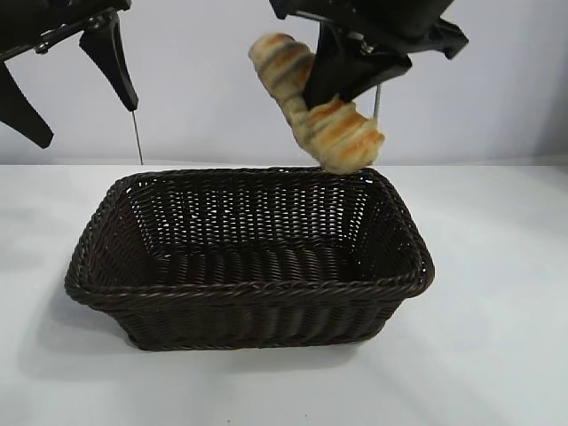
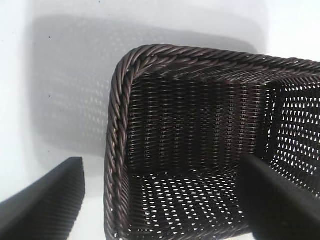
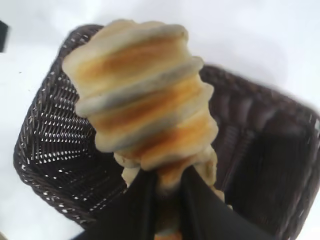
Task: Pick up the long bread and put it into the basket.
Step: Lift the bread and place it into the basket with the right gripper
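Hanging tilted above the basket (image 1: 248, 288)'s far rim, the long bread (image 1: 318, 105) is pinched mid-length by the right gripper (image 1: 348, 78)'s jaws. Released here, its low end could strike the rim and tumble outside. The left gripper (image 1: 75, 84) idles with jaws apart above the basket's left end.

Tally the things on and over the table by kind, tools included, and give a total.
Long bread: 1, held in the air by the right tool
Basket: 1, with nothing in it
Tools: 2, the left tool open and holding nothing
Total: 4
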